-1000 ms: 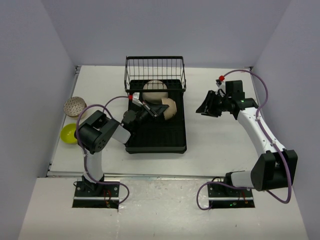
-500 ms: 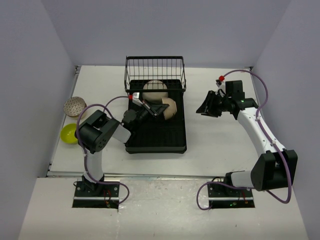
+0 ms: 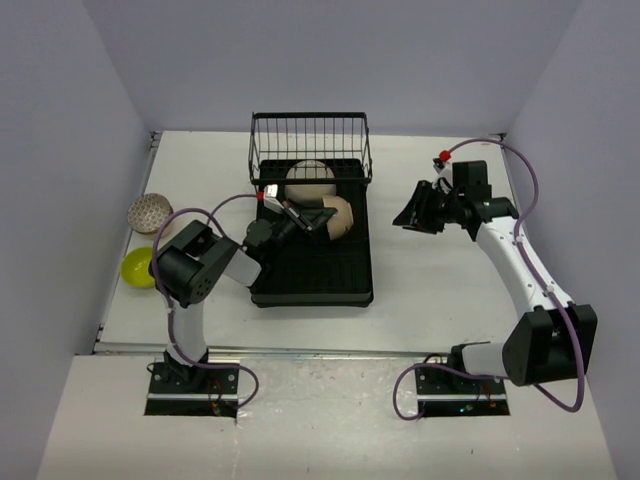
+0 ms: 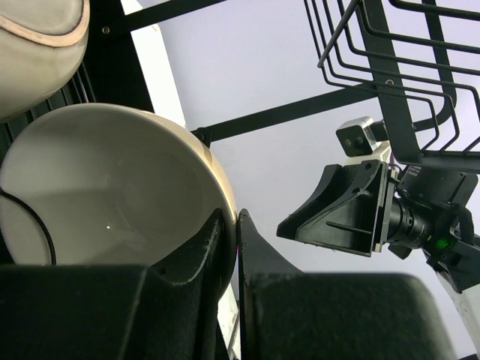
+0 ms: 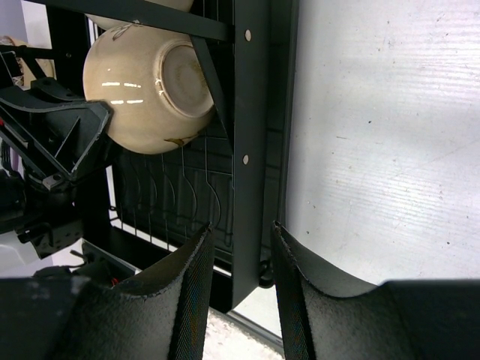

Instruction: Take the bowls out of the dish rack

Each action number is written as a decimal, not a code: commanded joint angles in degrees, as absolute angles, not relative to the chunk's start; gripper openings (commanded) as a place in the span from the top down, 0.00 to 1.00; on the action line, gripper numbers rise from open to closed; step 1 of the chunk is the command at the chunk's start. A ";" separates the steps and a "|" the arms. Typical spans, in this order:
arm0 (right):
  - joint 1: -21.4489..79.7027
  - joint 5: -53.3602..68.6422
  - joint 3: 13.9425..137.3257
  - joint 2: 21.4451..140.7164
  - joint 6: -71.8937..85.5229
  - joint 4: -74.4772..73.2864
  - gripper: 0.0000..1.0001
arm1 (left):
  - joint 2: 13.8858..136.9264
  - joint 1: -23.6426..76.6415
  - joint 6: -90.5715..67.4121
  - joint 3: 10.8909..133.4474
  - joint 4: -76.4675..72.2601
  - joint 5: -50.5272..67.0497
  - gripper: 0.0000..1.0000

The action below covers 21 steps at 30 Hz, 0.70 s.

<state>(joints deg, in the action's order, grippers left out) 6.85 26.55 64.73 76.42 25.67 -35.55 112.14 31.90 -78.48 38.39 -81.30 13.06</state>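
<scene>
The black dish rack [image 3: 310,270] lies mid-table with its wire basket [image 3: 310,140] at the far end. A larger cream bowl [image 3: 308,178] stands in it near the basket. My left gripper [image 3: 316,220] is shut on the rim of a smaller cream bowl [image 3: 340,213], tilted on edge in the rack. In the left wrist view the gripper [image 4: 231,221] pinches that bowl [image 4: 105,187]. My right gripper [image 3: 412,215] is open and empty over the table, right of the rack; its wrist view [image 5: 240,232] shows the bowl [image 5: 150,82]. The net-pattern bowl [image 3: 148,212] and lime-yellow bowl [image 3: 137,267] sit on the table at far left.
The white table [image 3: 430,290] is walled by pale panels on three sides. The rack's right rim [image 5: 251,112] lies just ahead of my right fingers. The rack's near half holds only thin wire dividers [image 5: 180,195].
My left gripper and the cream bowl it holds have stayed in place. The right arm has barely moved.
</scene>
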 commanded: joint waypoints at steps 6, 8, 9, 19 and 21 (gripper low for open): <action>7.12 26.63 65.04 74.79 25.58 -34.72 0.63 | 109.60 31.82 -76.47 33.93 -108.63 13.09 1.00; 7.12 26.63 64.87 74.79 25.58 -34.54 0.63 | 108.46 31.82 -76.11 33.92 -108.63 13.18 1.00; 7.12 26.72 64.86 74.79 25.58 -34.54 0.63 | 108.20 31.82 -76.03 34.36 -108.63 13.27 1.00; 7.12 26.63 64.86 74.62 25.75 -34.37 0.64 | 108.63 32.25 -76.82 38.84 -108.63 14.41 1.00; 7.12 26.63 64.86 74.71 25.75 -34.37 0.63 | 109.16 32.43 -77.17 39.46 -108.63 14.41 1.00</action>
